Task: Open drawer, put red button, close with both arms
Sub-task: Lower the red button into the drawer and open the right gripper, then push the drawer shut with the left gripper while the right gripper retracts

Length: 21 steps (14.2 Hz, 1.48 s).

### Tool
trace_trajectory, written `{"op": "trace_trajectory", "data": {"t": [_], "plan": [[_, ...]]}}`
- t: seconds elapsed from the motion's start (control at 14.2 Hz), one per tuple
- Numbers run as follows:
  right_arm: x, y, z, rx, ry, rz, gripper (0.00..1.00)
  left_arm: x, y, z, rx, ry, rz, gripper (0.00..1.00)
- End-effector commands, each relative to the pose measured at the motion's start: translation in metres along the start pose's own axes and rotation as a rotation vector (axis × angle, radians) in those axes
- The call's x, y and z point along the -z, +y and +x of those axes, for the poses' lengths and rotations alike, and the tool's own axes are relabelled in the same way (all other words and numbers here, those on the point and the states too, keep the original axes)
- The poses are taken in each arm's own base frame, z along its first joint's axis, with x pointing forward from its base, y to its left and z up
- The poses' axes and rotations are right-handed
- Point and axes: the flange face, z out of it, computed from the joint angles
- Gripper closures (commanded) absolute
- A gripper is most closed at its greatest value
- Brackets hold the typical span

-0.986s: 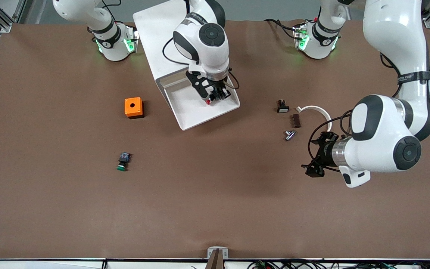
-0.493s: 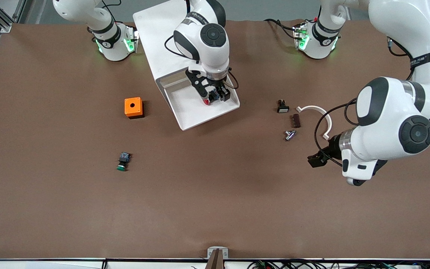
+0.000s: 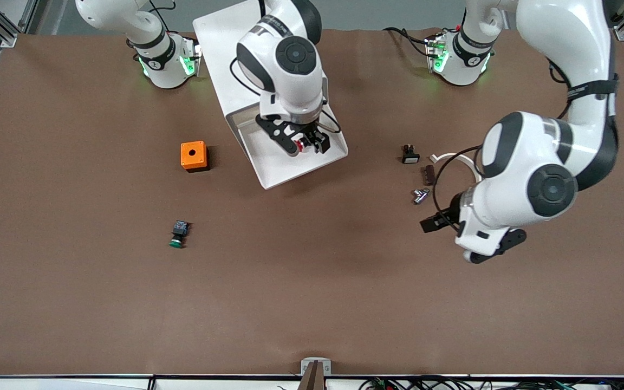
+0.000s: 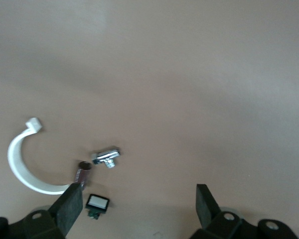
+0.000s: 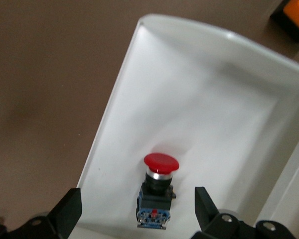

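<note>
The drawer (image 3: 279,169) stands pulled out of the white cabinet (image 3: 225,43), its tray open to view. The red button (image 3: 301,144) lies on its side in the tray; in the right wrist view it (image 5: 158,188) rests free on the drawer floor (image 5: 189,99). My right gripper (image 3: 307,145) hangs over the drawer, open, its fingers apart on either side of the button without touching it (image 5: 134,214). My left gripper (image 3: 432,223) is open and empty (image 4: 137,206) above the bare table, near the small parts at the left arm's end.
An orange box with a hole (image 3: 193,155) sits beside the drawer toward the right arm's end, and a green-capped button (image 3: 177,235) lies nearer the camera. A black switch (image 3: 410,155), white curved clip (image 3: 458,158), brown piece (image 3: 429,174) and chrome piece (image 3: 420,195) lie by the left gripper.
My right gripper has opened and drawn back from the red button, which now lies loose in the drawer. My left gripper has turned almost in place.
</note>
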Motion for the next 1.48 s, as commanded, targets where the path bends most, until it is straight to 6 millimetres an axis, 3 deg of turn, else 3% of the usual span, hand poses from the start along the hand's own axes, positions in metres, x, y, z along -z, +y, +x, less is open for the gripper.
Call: {"op": "trace_trajectory", "data": {"t": [0.0, 0.14, 0.35, 0.7, 1.06, 1.41], "plan": [[0.035, 0.008, 0.052, 0.133, -0.042, -0.035, 0.00, -0.035, 0.036, -0.027, -0.081, 0.033, 0.018, 0.00], [0.056, 0.025, 0.095, 0.201, -0.044, -0.041, 0.00, -0.069, 0.066, -0.057, -0.128, 0.048, 0.015, 0.00], [0.094, 0.068, 0.164, 0.329, -0.061, -0.052, 0.00, -0.110, 0.095, -0.099, -0.133, 0.070, 0.013, 0.00], [0.146, 0.158, 0.268, 0.545, -0.070, -0.082, 0.00, -0.154, 0.139, -0.166, -0.068, 0.091, 0.009, 0.00], [0.185, 0.259, 0.348, 0.698, -0.105, -0.048, 0.00, -0.174, 0.172, -0.238, -0.037, 0.068, 0.017, 0.00], [0.188, 0.318, 0.400, 0.704, -0.114, -0.019, 0.00, -0.195, 0.192, -0.311, 0.012, -0.002, 0.028, 0.00]]}}
